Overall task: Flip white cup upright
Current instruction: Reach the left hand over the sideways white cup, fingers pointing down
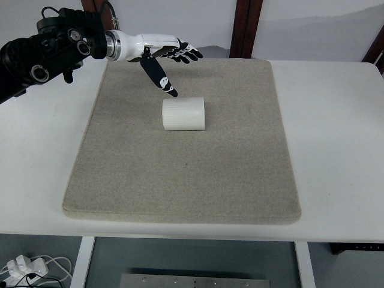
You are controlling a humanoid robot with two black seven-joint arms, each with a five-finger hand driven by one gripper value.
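1. Cup: the white cup (184,114) lies on its side on the grey mat (180,180), below and a little to the right of the left hand (163,60) in the picture. Its ribbed wall faces up and its long axis runs left to right. Which end is the mouth cannot be told from this view.

2. The cup rests in the upper middle part of the mat, nearer the far edge than the near one, well apart from every mat border.

3. The left hand hovers beyond the cup's upper left, over the mat's far part. It is spread and holds nothing: four fingers (186,54) stretch toward the right, roughly level, while the thumb (161,78) points down and right toward the cup.

4. The thumb's dark tip ends just short of the cup's upper left edge. A narrow strip of mat shows between them, so they appear apart rather than touching.

5. Behind the hand, a white wrist leads into the black left arm (42,51), which enters from the picture's upper left.

6. The mat lies on a white table (336,150), which extends to the right of the hand and past the mat on all sides but the far one.

7. Under the table's near edge, at the lower left, white cables (27,267) lie on the floor.
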